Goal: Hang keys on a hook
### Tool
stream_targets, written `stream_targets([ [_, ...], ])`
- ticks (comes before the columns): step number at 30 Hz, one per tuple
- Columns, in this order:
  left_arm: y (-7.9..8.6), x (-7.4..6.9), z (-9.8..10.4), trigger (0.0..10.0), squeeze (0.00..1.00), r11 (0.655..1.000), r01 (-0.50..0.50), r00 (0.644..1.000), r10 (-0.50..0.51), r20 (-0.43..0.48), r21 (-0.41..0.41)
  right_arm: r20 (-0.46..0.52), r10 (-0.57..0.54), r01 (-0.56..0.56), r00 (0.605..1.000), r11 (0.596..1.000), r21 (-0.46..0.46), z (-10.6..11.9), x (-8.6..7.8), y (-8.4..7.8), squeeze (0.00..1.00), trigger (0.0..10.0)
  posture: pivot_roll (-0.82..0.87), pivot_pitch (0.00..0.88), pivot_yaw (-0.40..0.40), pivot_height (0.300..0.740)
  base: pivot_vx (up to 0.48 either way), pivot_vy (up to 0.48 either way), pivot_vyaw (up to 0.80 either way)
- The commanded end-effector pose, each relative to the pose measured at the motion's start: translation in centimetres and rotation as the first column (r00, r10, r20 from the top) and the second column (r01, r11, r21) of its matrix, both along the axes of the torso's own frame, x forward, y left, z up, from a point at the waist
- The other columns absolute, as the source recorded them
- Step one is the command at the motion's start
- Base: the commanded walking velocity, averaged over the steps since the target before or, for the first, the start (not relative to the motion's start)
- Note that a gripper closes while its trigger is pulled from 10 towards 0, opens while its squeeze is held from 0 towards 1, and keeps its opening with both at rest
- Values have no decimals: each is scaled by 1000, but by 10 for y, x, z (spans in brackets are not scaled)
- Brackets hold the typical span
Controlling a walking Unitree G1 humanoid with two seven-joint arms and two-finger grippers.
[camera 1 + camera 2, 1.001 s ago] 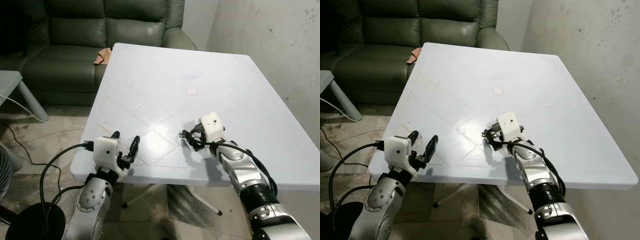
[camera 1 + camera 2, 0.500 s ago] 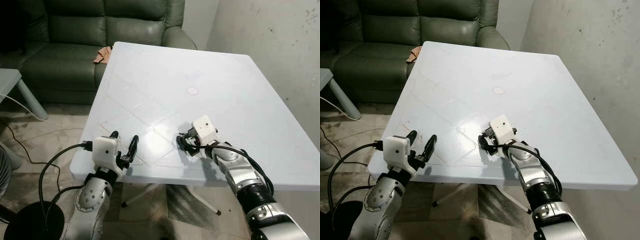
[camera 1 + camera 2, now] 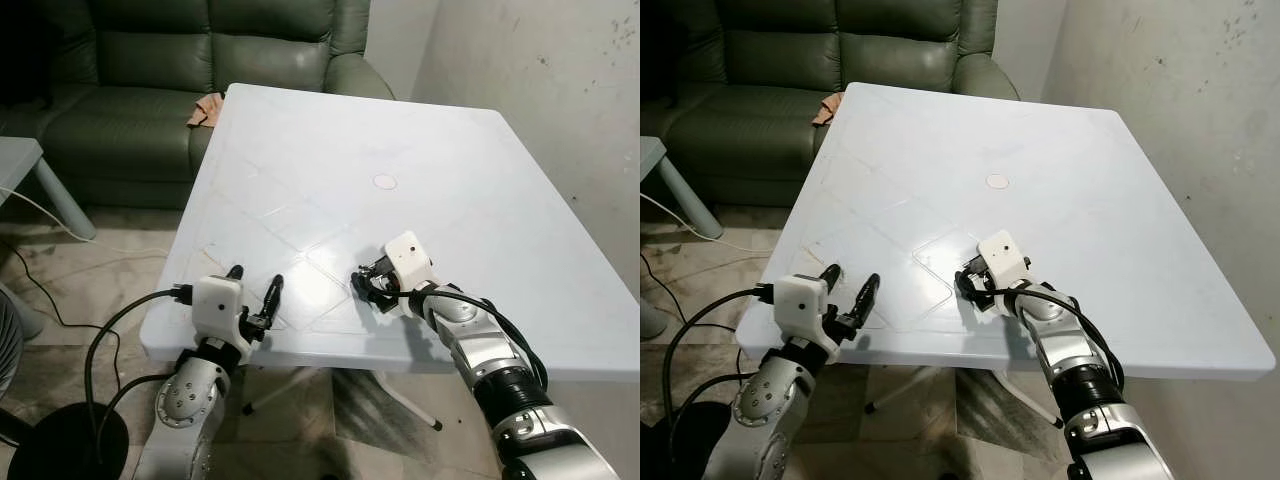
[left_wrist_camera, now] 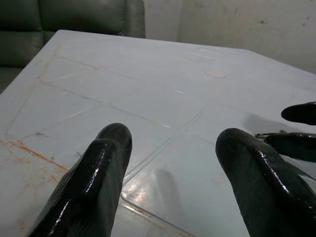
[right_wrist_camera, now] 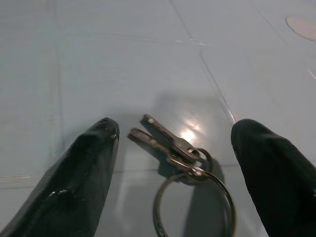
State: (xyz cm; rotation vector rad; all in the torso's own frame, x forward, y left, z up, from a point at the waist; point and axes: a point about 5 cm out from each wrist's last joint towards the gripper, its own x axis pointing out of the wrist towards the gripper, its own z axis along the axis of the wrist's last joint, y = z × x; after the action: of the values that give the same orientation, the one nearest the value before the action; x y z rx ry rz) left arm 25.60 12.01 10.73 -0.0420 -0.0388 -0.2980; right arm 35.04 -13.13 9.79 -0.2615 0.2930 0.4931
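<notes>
Straddling keys (image 5: 173,145) w/ right gripper (image 5: 173,173) | fingers wide, ready to pinch | worktop (image 3: 330,160) centre-right | left gripper (image 3: 256,292) wide, idle lower left

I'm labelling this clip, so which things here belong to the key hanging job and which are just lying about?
For the job:
keys on their ring
right gripper, open around them
white table they lie on

Just about:
left gripper, idle
green sofa
brown cloth
</notes>
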Motion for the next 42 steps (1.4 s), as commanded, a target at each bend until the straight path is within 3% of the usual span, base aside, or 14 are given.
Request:
stream_targets([
  [1, 0, 0, 1, 10000, 0, 1000, 2, 1000, -2, -2, 4, -34, -29, 30, 999, 999, 37, 1, 2, -6, 0, 0, -38, 63, -101, 740, 0, 0, 0],
  [6, 1, 1, 1, 10000, 0, 1000, -3, 1000, 3, -2, 4, -68, -31, 37, 997, 996, 85, 2, 3, -7, 0, 0, -40, 66, -100, 740, 0, 0, 0],
  [8, 1, 1, 2, 10000, 0, 1000, -4, 1000, 4, -2, 2, -93, -35, 42, 995, 996, 78, -1, 2, -8, 0, 3294, -40, 69, -101, 740, 0, 0, 0],
  [9, 0, 1, 2, 10000, 0, 1000, -4, 1000, 4, -2, 2, -97, -35, 43, 995, 996, 76, -1, 2, -8, 0, 7020, -40, 69, -101, 740, 0, 0, 0],
  [10, 0, 1, 2, 10000, 0, 1000, -5, 1000, 5, -2, 3, -97, -31, 39, 995, 996, 78, -1, 2, -8, 0, 7490, -40, 69, -101, 740, 0, 0, 0],
  [11, 1, 1, 2, 10000, 0, 1000, -6, 1000, 6, -2, 2, -96, -28, 35, 995, 996, 80, -1, 2, -8, 0, 10000, -40, 69, -101, 740, 0, 0, 0],
  [31, 3, 1, 3, 10000, 0, 1000, -25, 1000, 25, 0, -9, -136, -29, 44, 990, 993, 109, -1, 2, -4, 0, 10000, -34, 78, -107, 740, 0, 0, 0],
  [32, 3, 1, 4, 10000, 0, 1000, -27, 1000, 27, 0, -8, -132, -33, 47, 991, 993, 104, 0, 3, -4, 0, 0, -28, 83, -111, 740, 0, 0, 0],
  [42, 5, 1, 4, 10000, 0, 999, -42, 999, 42, -1, -12, -93, -57, 65, 994, 994, 86, 3, 5, -4, 0, 0, -26, 85, -112, 740, 0, 0, 0],
])
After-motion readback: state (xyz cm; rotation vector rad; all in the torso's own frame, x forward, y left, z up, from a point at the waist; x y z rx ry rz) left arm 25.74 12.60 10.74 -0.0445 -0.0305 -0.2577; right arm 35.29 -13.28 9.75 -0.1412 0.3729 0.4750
